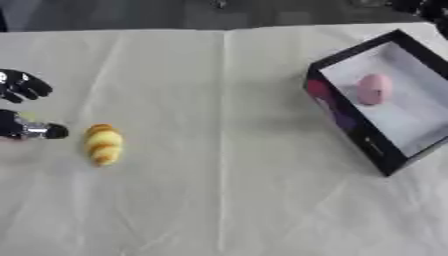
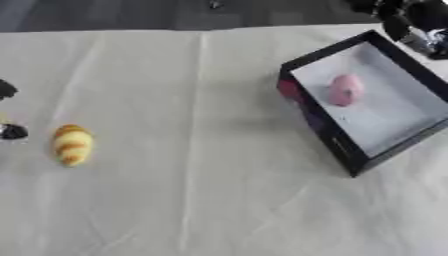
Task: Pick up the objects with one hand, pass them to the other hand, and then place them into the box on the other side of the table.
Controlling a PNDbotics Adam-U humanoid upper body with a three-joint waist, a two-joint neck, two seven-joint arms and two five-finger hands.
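Reaching in from the left edge of the table, black left hand with silver joints, fingers spread apart and holding nothing, upper fingers fanned out, lower digit with a silver segment pointing toward the right. Just beside that digit's tip but apart from it, small yellow and orange striped plush object shaped like a ridged grub, lying flat on the cloth with its long side running toward and away from the robot. Under everything, pale cream tablecloth with long fold creases running away from the robot. Well apart to the right, black-walled rectangular box with a light grey floor, set askew to the table edge. Inside it, near the far end, pink rounded soft object resting on the floor. Above the box's far corner, black and silver right hand, partly cut off by the edge, state of fingers not readable.
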